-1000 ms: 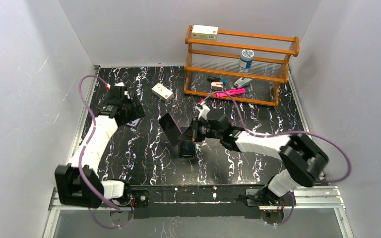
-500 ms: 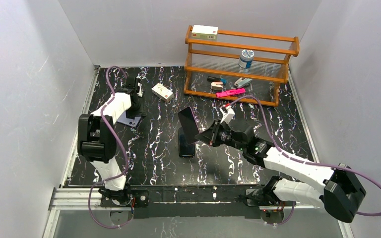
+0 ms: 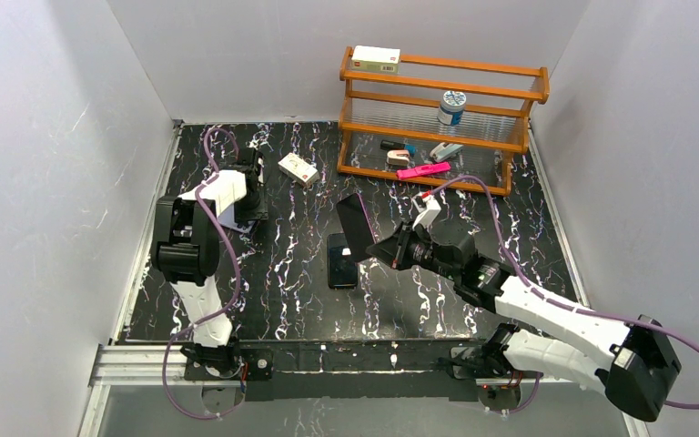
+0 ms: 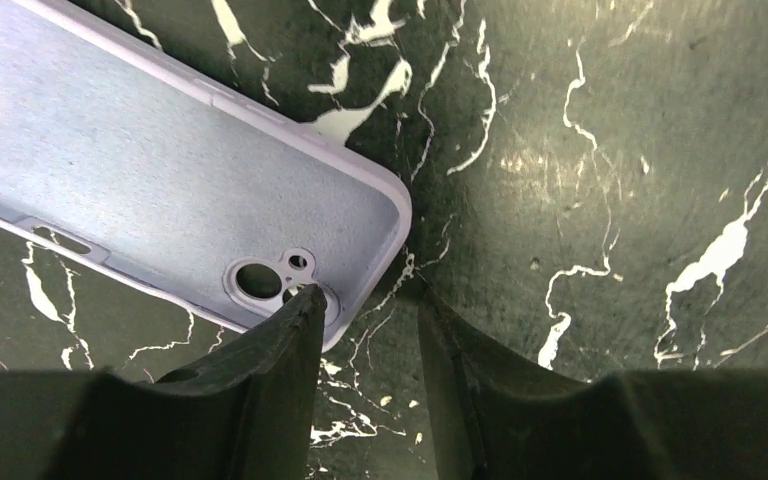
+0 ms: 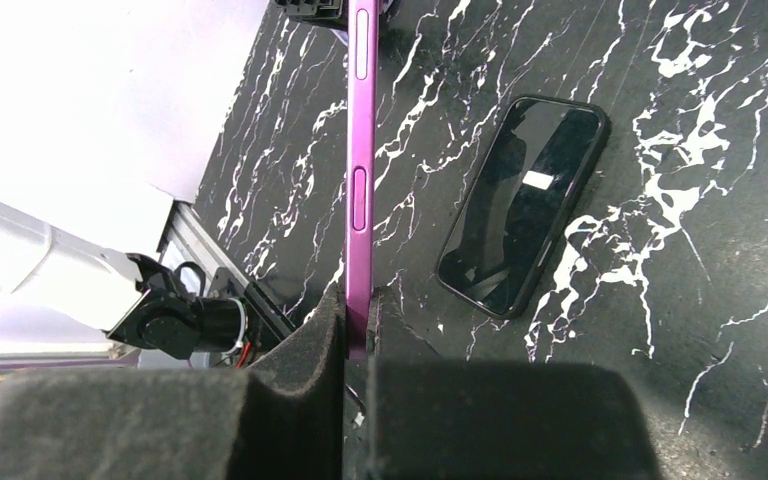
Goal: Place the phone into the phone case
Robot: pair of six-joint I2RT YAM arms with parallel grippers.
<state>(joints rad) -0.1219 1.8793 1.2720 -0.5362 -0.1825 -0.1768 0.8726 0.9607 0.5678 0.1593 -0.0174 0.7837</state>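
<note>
Since half a second ago my right claw (image 5: pixel 358 315) has carried the slim, purple-edged phone (image 5: pixel 363 150) slightly rightward, pinched tight. My left claw (image 4: pixel 362 320), narrowly parted and empty, stands over the corner of the matte lavender phone case (image 4: pixel 140 190), which lies flat on the marbled worktop (image 4: pixel 610 150).

In view are one bench (image 3: pixel 437 309), two robot arms (image 3: pixel 223 187) (image 3: pixel 555 314), one phone (image 3: pixel 342 261), one lavender phone case (image 4: pixel 160 180), one purple-edged dark slab (image 5: pixel 362 150), one wooden rack (image 3: pixel 473 66), two small white boxes (image 3: pixel 376 59) (image 3: pixel 298 168), one blue-capped bottle (image 3: pixel 451 106) and one pink object (image 3: pixel 421 170).
</note>
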